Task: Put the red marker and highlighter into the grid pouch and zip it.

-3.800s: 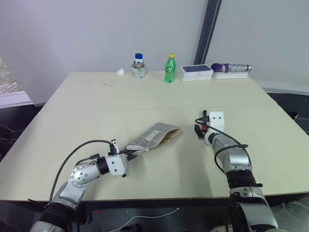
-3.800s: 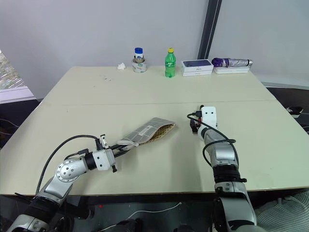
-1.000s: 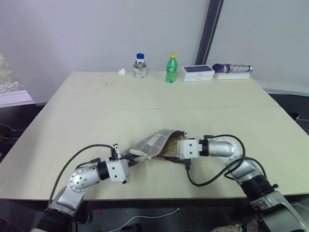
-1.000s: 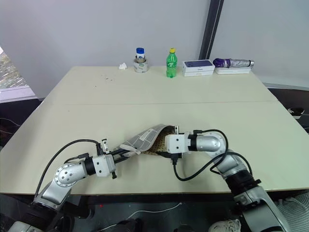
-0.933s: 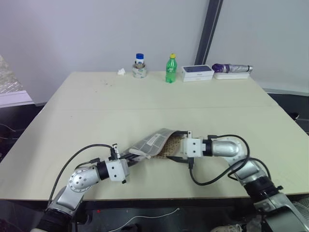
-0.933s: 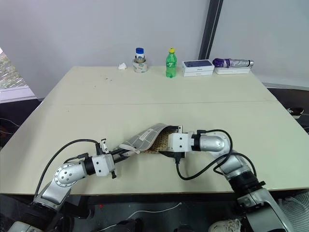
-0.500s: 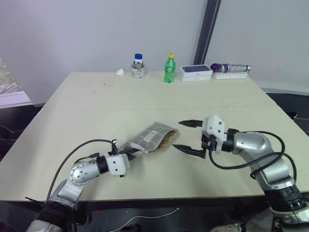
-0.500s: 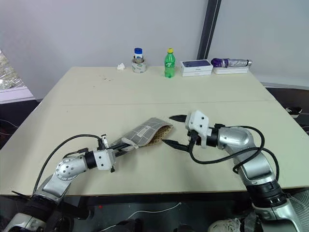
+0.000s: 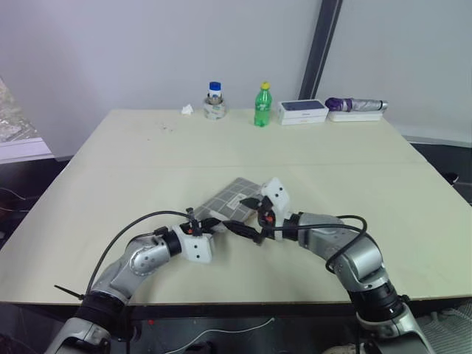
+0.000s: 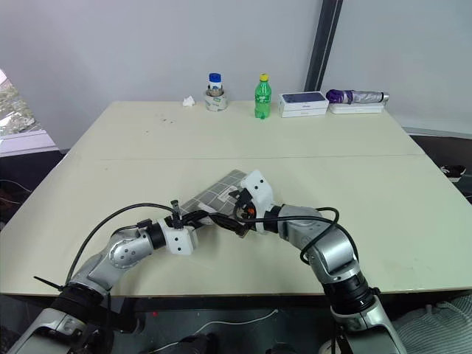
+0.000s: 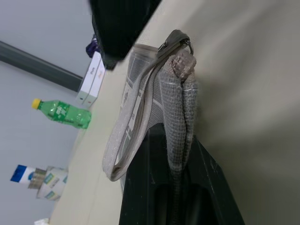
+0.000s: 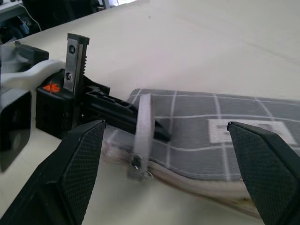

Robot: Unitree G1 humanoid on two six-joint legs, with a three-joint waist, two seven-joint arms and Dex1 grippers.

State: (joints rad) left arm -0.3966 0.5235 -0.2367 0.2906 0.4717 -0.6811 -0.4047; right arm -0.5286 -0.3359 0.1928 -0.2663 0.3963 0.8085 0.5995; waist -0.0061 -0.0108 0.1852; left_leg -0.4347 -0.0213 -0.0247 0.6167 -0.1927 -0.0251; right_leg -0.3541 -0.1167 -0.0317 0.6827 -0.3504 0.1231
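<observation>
The left gripper (image 9: 212, 223) is fully closed, clamping the near corner of the grid pouch (image 9: 234, 199). The pouch lies flat near the middle of the surface (image 9: 133, 169), label side up, with its pull cord (image 12: 142, 126) draped over the clamped end. Just to the right, the right gripper (image 9: 247, 216) has its fingers spread wide on either side of the pouch's near end, holding nothing.
</observation>
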